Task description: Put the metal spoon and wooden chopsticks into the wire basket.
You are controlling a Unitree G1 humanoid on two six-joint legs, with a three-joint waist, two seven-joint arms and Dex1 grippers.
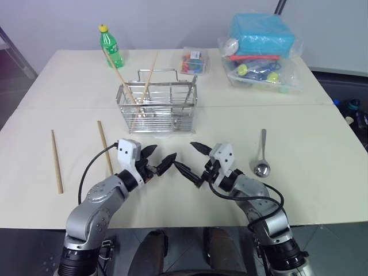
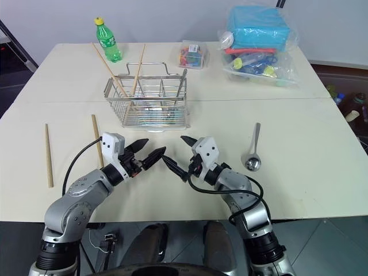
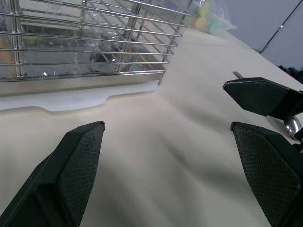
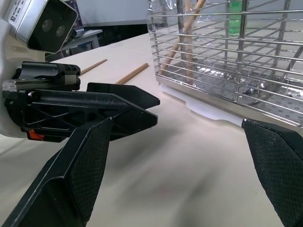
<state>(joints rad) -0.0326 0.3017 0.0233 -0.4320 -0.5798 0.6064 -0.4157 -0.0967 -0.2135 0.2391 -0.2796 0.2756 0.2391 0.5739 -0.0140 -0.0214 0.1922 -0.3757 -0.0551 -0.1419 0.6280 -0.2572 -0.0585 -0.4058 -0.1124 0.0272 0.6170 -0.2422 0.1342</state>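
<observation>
Both our left claw (image 1: 159, 160) and right claw (image 1: 190, 161) hang open and empty over the desk (image 1: 322, 172), tips nearly meeting in front of the wire basket (image 1: 156, 109), which already holds two sticks. Two wooden chopsticks (image 1: 104, 146) lie flat to our left, the metal spoon (image 1: 262, 155) to our right. We judge the sticks light and stiff, best pinched mid-length; the spoon looks slick, so grip its slim handle

A green bottle (image 1: 110, 46), a clear box of coloured items (image 1: 194, 61) and a plastic bag (image 1: 261, 52) are sitting at the bench's (image 1: 310, 172) far edge.
</observation>
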